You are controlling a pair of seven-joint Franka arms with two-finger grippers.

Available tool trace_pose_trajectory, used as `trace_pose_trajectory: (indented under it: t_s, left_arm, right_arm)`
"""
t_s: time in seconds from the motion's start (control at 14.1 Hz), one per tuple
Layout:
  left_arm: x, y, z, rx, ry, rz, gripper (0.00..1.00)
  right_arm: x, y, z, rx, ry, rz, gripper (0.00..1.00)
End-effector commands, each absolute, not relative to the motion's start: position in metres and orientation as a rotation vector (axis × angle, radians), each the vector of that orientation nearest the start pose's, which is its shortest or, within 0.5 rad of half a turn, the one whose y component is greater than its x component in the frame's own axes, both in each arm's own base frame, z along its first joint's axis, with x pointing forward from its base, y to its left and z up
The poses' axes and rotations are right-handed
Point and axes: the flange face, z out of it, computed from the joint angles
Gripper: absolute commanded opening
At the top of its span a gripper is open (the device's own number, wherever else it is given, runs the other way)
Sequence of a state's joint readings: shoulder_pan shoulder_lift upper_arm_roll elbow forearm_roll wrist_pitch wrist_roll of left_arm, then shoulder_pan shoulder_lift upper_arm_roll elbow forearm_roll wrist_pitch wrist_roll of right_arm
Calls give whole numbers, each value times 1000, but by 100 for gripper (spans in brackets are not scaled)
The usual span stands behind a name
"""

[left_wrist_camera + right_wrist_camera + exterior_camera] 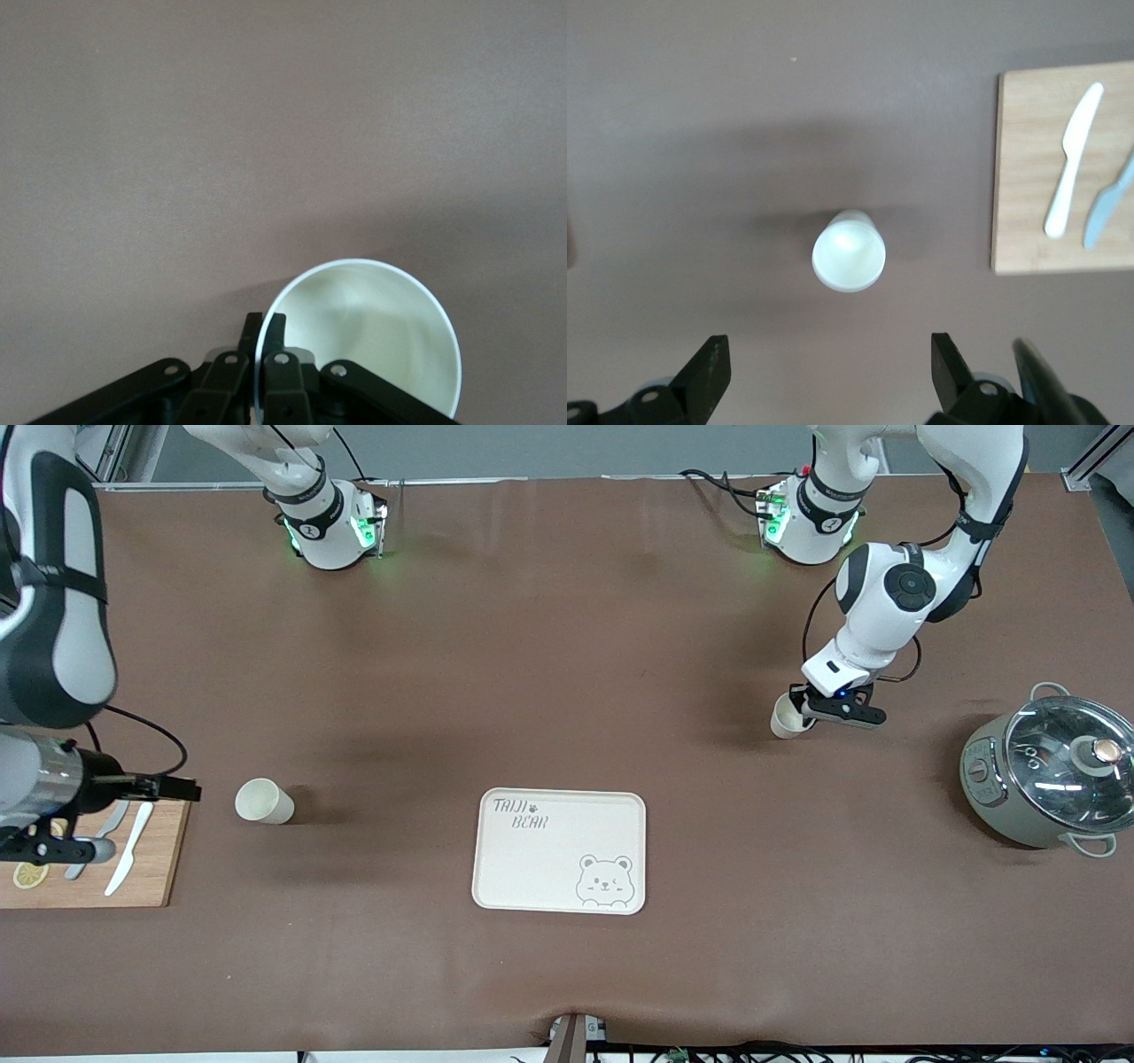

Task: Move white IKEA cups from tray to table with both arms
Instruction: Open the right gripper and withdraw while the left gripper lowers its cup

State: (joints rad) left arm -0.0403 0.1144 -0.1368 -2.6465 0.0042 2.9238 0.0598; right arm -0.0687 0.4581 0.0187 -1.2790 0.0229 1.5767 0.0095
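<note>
You have one white cup [263, 801] standing upright and free on the brown surface [549, 655], toward the right arm's end, just beside the wooden board [142, 859] and level with the tray's edge that lies farther from the front camera; in the right wrist view it [849, 251] sits alone, mouth up, touched by nothing. The second white cup [787, 716] is toward the left arm's end, farther from the front camera than the tray, with its rim pinched in your left gripper [811, 710]; the left wrist view shows the cup [372, 341] with the two fingers [275, 329] closed on its wall, one outside and one inside the rim. Whether its base rests on the surface or hangs just clear of it cannot be told. Your right gripper [824, 372] hangs up in the air with its fingers spread wide and holding nothing; in the front view its arm crosses over the wooden board at the frame's edge. Between the two cups, nearer to the front camera, lies the cream bear tray [561, 850], with nothing on it. On the wooden board lie a white knife [128, 849], a pale utensil [102, 841] beside it and two lemon slices [29, 875]. At the left arm's end stands a grey-green pot [1045, 779] with a glass lid [1072, 762].
</note>
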Motion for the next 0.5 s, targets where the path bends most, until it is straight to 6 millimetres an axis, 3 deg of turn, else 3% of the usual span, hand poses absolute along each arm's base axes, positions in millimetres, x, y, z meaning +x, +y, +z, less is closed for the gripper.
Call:
trace_pose_trajectory:
  t_s: [0.0, 0.07, 0.28, 0.43]
  left_arm:
    - [433, -84, 221, -3145, 378, -267, 0]
    - [434, -85, 221, -3145, 383, -269, 0]
    - [432, -95, 223, -3167, 354, -273, 0]
    - [432, -101, 224, -3180, 342, -279, 1]
  right_arm:
    - [647, -9, 544, -3112, 173, 217, 100]
    - [635, 1, 561, -3117, 168, 236, 100]
    - [597, 7, 615, -3120, 129, 210, 100]
    - [575, 10, 635, -3115, 124, 186, 100]
